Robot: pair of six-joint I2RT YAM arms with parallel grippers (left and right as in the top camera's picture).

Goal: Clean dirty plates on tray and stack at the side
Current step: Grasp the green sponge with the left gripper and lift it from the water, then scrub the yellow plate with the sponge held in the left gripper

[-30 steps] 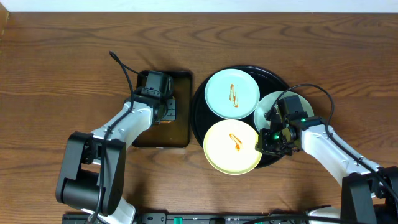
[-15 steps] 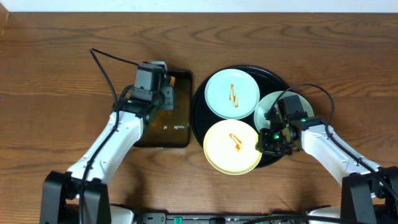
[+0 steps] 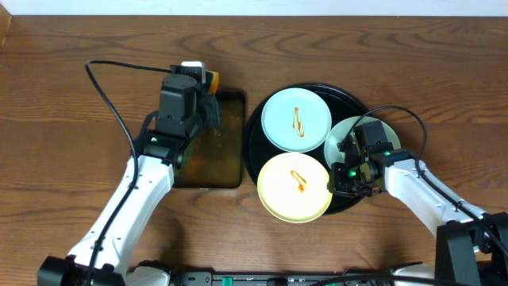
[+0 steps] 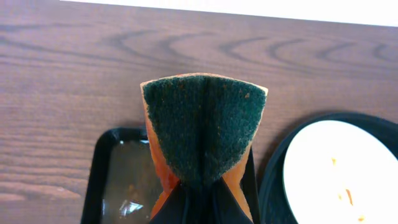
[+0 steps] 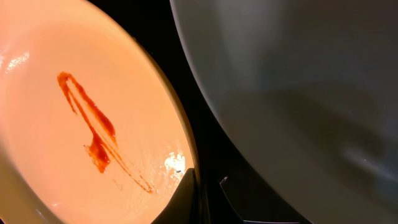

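Sitting on the black tray (image 3: 349, 102) at centre right of the overhead view are three plates. A mint plate (image 3: 296, 119) lies toward the top, a cream plate (image 3: 295, 187) toward the bottom, and both carry an orange streak. A second mint plate (image 3: 359, 137) lies at the tray's right edge, partly hidden under the right arm.

Only the right wrist view shows the streak on the cream plate (image 5: 74, 112) close up, with the second mint plate (image 5: 298, 93) filling the upper right and black tray between them. The right hand (image 3: 349, 171) hangs low over that gap. Its dark fingertips (image 5: 185, 193) show at the bottom edge, one against the cream plate's rim. I cannot tell whether they are pinching it.

The overhead view shows only a corner of the sponge (image 3: 209, 78), at upper left of centre. The left wrist view shows the sponge (image 4: 202, 130) whole: a dark green scouring face on an orange body, folded and pinched at its lower end by the left hand (image 4: 199, 199), above the pan (image 4: 112, 174). That pan (image 3: 226, 151) holds brownish liquid and sits on the wooden table (image 3: 79, 63), just left of the tray.
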